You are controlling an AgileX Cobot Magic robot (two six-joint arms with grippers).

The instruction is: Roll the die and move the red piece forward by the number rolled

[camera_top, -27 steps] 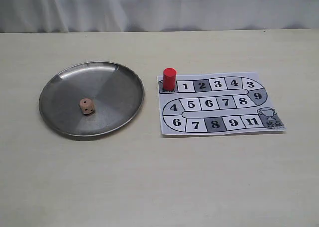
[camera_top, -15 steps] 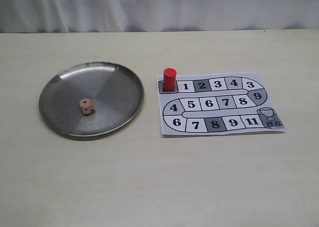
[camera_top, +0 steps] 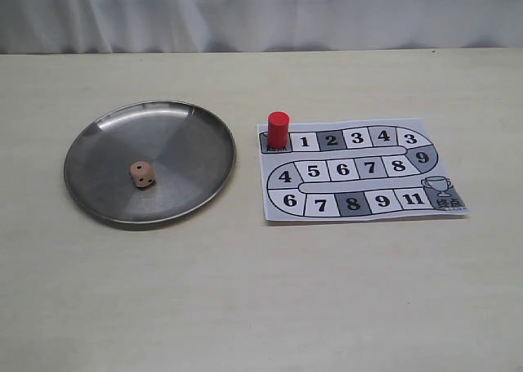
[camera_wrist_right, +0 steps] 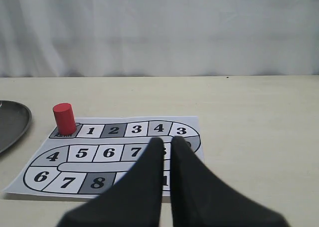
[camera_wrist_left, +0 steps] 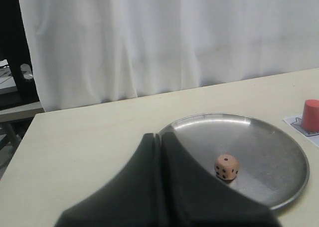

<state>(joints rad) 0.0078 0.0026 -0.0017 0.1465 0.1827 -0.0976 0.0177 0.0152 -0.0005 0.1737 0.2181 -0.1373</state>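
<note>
roll looks pending: die (camera_top: pixel 142 174) lies in plate (camera_top: pixel 180 135) near table's (camera_top: pixel 261 307) left edge; left gripper (camera_wrist_left: pixel 160 137) and right gripper (camera_wrist_right: pixel 166 142), clenched empty, must open first.

my feed: round metal plate (camera_top: pixel 102 131) left on the table (camera_top: pixel 261 294) | paper number-track board (camera_top: pixel 343 170) flat just right of it, not touching | white curtain (camera_top: pixel 261 12) behind

The scene is lit evenly; only faint shadows are cast, and soft glare is seen on the metal plate (camera_top: pixel 106 127).
</note>
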